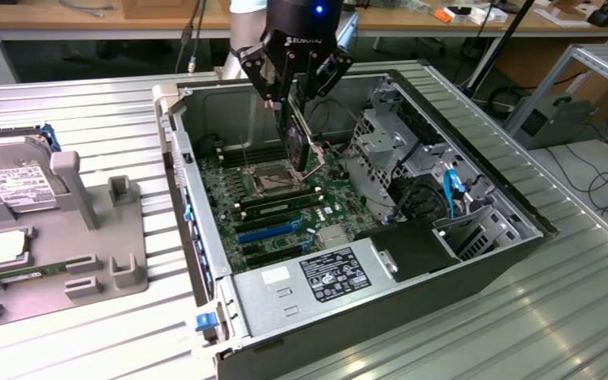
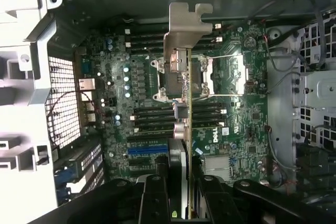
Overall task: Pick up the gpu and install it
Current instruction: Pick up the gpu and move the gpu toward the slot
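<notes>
– Counting from the exterior view's left, what is there?
– One grey holder (image 1: 104,269) on the ribbed table (image 1: 93,119), with one hard drive (image 1: 13,186) standing in it and one square processor chip (image 1: 3,248) lying flat in a pocket. Then one open computer case (image 1: 494,214), one gripper (image 1: 295,71) and one gpu (image 1: 302,142).
– How do the jaws stand?
– Narrow, pinched on one end of the gpu from both sides. The card hangs lengthwise, with its silver bracket (image 2: 181,30) at the end away from the gripper.
– Where is the gpu?
– Inside the case opening, over the motherboard (image 1: 283,210) near the processor socket (image 1: 272,180). Whether it touches the board I cannot tell.
– And in the case?
– The motherboard with a blue slot (image 1: 267,232), a power supply (image 1: 331,277) with a black label, and a metal drive cage (image 1: 383,150) toward the exterior view's right.
</notes>
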Robot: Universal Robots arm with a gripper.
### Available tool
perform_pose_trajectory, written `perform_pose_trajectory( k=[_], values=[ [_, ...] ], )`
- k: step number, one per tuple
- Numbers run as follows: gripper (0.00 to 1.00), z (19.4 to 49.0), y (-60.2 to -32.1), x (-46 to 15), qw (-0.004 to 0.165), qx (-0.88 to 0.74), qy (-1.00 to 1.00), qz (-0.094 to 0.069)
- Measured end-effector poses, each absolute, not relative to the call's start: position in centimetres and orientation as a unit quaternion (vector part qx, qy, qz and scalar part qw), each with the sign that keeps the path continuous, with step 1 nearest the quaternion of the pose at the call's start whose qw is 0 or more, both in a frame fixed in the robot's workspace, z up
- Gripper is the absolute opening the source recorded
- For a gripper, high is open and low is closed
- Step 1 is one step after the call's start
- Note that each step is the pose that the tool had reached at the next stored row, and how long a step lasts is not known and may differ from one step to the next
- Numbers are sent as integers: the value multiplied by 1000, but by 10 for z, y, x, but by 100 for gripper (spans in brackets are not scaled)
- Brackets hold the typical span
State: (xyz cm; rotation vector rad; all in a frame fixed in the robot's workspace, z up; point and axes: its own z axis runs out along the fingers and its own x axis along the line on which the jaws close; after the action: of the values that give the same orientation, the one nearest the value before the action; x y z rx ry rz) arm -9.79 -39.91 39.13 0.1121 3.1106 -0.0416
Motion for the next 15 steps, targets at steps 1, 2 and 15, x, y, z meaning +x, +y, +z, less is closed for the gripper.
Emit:
perform_pose_trajectory(
  k=[1, 2, 15],
  values=[
    [27, 391, -399, -97, 14, 34, 999, -13],
    [27, 391, -399, -94, 14, 30, 999, -14],
    [27, 383, -399, -43, 15, 8, 1000, -18]
  ],
)
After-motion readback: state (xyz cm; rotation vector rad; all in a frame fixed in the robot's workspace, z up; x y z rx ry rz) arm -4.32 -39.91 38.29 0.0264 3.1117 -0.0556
